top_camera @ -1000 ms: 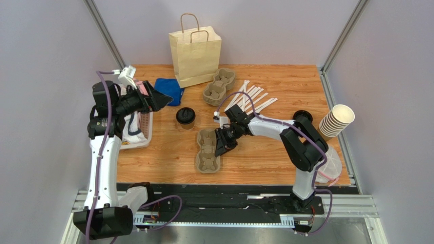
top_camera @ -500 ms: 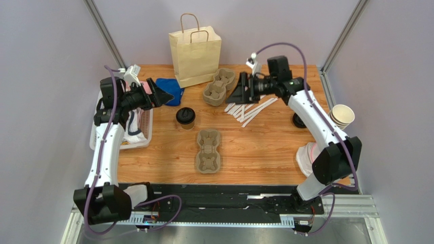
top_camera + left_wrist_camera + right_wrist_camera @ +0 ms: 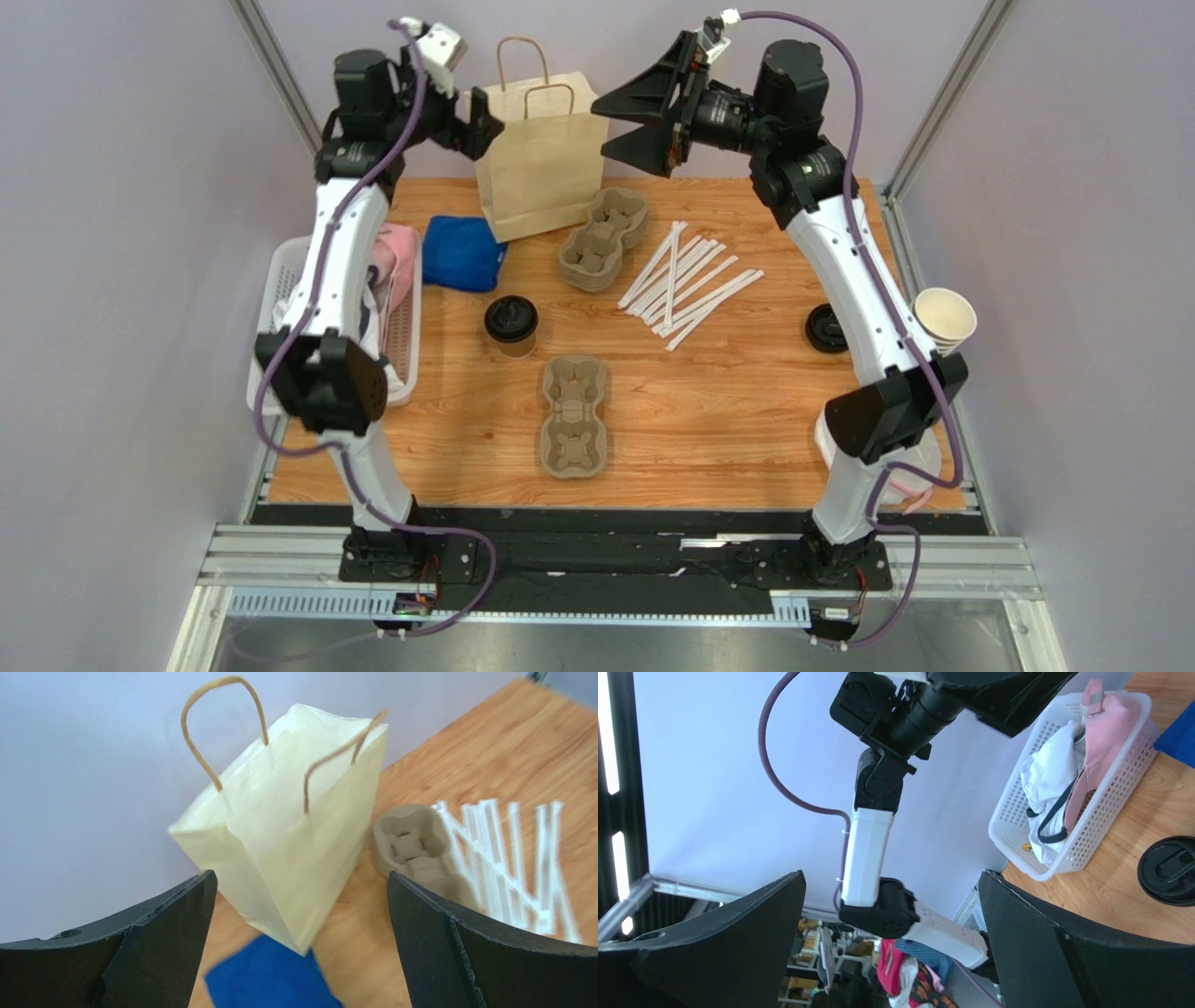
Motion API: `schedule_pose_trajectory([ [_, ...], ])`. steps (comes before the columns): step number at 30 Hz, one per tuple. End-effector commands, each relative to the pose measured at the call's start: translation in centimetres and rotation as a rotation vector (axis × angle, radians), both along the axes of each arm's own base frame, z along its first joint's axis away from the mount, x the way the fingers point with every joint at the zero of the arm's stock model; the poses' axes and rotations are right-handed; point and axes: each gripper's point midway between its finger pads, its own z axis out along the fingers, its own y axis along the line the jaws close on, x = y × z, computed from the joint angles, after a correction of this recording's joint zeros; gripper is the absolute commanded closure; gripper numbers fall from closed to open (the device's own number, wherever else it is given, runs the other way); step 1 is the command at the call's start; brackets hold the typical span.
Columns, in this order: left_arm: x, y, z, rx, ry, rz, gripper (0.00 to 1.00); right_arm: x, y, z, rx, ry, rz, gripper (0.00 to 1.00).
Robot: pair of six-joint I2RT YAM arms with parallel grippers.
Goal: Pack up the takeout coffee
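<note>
The takeout coffee (image 3: 511, 322), a small brown cup with a black lid, stands on the table left of centre, with no gripper near it. Only its lid (image 3: 1169, 870) shows at the right edge of the right wrist view. A tan paper bag (image 3: 540, 161) with handles stands upright at the back. My left gripper (image 3: 480, 123) hangs high beside the bag's upper left corner, open and empty, and looks across at the bag (image 3: 295, 833). My right gripper (image 3: 629, 123) is raised to the right of the bag top, open and empty, facing left.
A cardboard cup carrier (image 3: 578, 416) lies in the middle of the table and another (image 3: 603, 238) sits by the bag. White straws (image 3: 687, 280), a blue cloth (image 3: 460, 252), a white basket (image 3: 281, 280) of clothes, a cup stack (image 3: 943, 319) and a loose black lid (image 3: 825, 329) surround them.
The right gripper opened, left the middle carrier and rose to the back beside the bag top. The left arm lifted from beside the basket up to the bag's left corner.
</note>
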Motion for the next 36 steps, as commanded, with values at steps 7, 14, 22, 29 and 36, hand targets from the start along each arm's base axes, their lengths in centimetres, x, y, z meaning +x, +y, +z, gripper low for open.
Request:
schedule_pose_trajectory([
  [7,12.0,-1.7,-1.3,0.409,-0.410,-0.094,0.01,3.0,-1.3,5.6,0.226,-0.028,-0.055,0.00],
  [14,14.2,-1.9,-7.2,0.497,-0.372,-0.135,0.01,3.8,-1.6,4.2,0.190,-0.053,-0.058,0.00],
  [22,16.0,-2.1,-11.9,0.684,-0.394,-0.172,0.05,5.3,-0.7,-1.3,0.057,-0.056,-0.051,0.00],
  [29,14.7,-2.8,-11.0,0.647,-0.400,-0.210,0.39,4.4,-1.3,-2.0,0.012,-0.105,-0.036,0.01],
  [36,9.6,-3.8,-6.2,0.610,-0.443,-0.271,0.93,3.7,-2.9,-2.3,-0.053,-0.230,-0.027,0.04],
])
